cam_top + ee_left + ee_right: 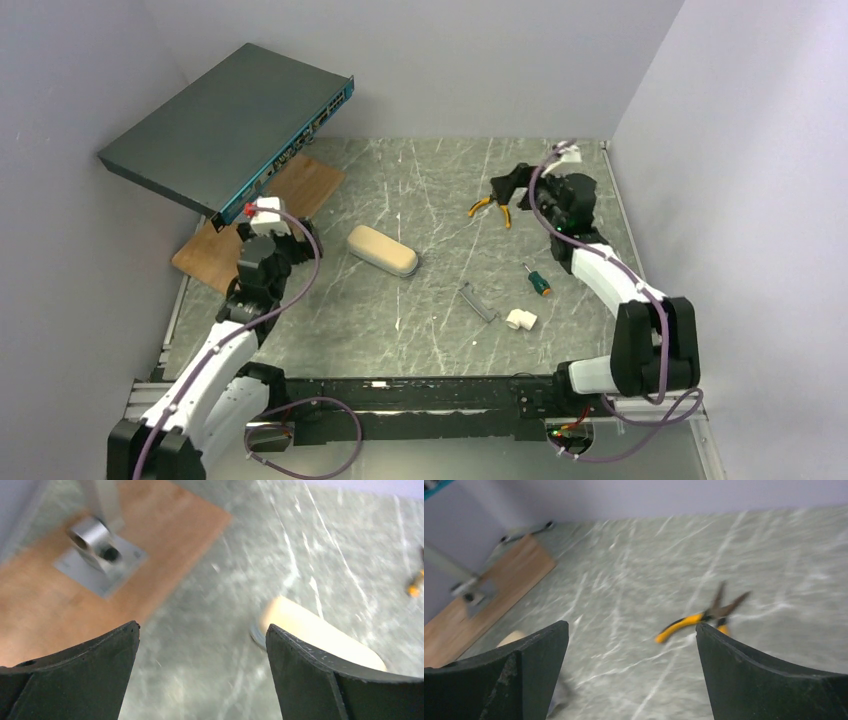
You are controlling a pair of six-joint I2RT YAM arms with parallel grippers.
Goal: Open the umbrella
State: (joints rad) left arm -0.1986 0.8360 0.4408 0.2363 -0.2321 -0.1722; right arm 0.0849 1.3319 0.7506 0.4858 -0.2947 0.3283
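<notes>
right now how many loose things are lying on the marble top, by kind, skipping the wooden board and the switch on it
hand tools: 2 (yellow-handled pliers, screwdriver)
cases: 1 (beige oblong case)
hardware bits: 2 (metal bracket, white pipe fitting)
total: 5

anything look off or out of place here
The flat dark box at back left hangs tilted above the wooden board instead of lying flat. No umbrella is in view.
</notes>
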